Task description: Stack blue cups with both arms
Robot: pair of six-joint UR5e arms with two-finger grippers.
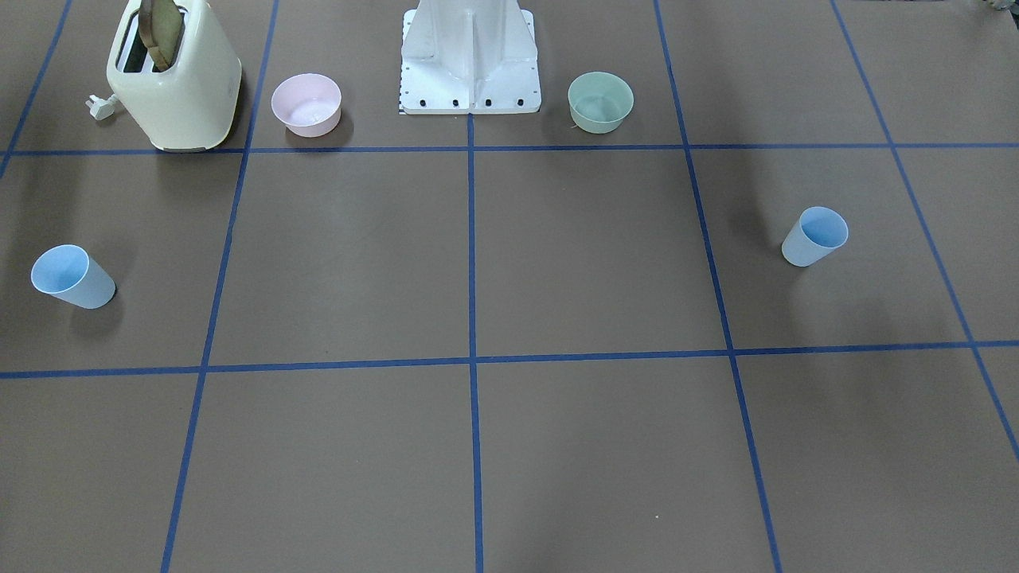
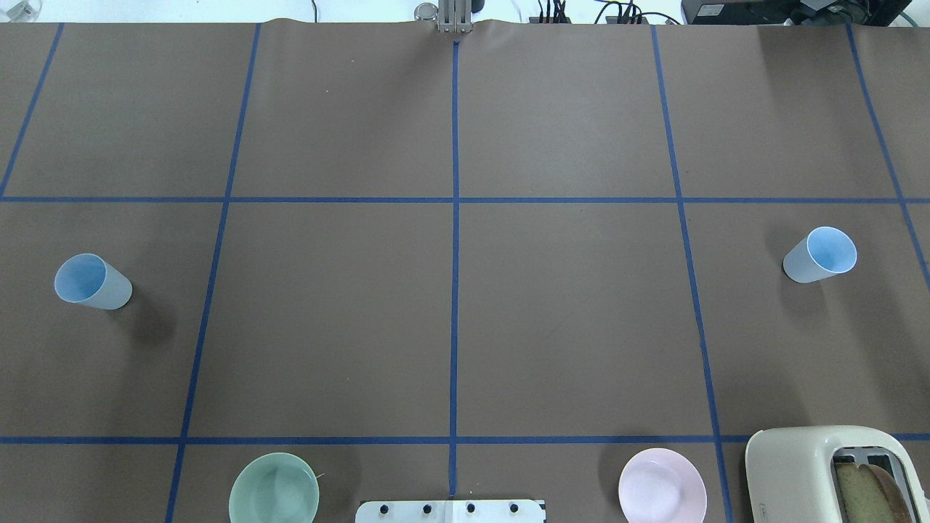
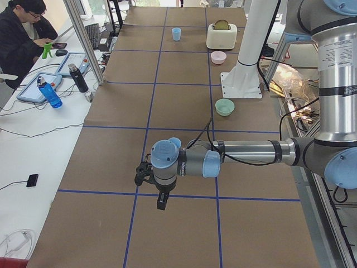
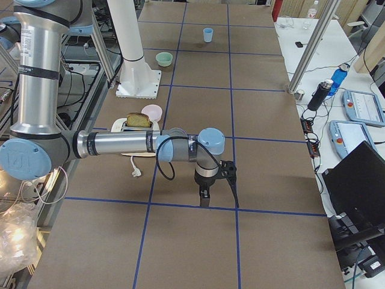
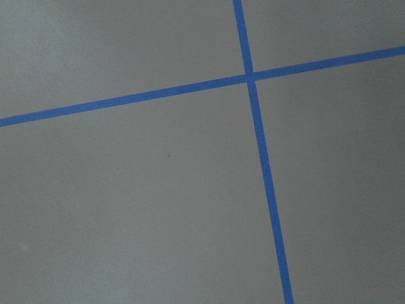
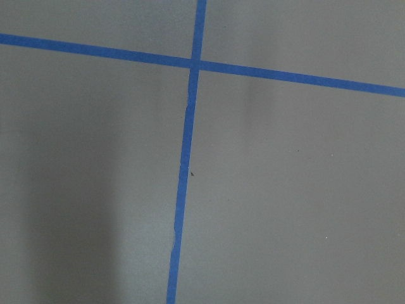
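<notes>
Plainly, the two blue cups stand upright and well apart on the brown table [image 2: 567, 312], one at each end of the middle row of squares marked out by the blue tape [image 5: 259, 158]. The left cup [image 2: 93, 282] stands on the robot's left side and the right cup [image 2: 819, 254] on its right side, both with their mouths up and nothing touching them. The left arm [image 3: 245, 152] reaches out level over the table with the left gripper [image 3: 160, 200] pointing down above the surface. That gripper shows only in the view from the table's left end, and its fingers are apart. The right arm [image 4: 120, 144] is stretched out in the same way, with the right gripper [image 4: 205, 197] hanging above a tape line. It shows only from the right end, and its fingers are apart too. Both wrist cameras look down on bare brown surface with a crossing of tape lines. Along the robot's edge, the green bowl [image 1: 601, 101] and the pink bowl [image 1: 306, 103] sit on either side of the white base column [image 1: 470, 56]. The cream toaster [image 1: 179, 87], holding a slice of bread [image 1: 162, 32], stands just beyond the pink bowl.
</notes>
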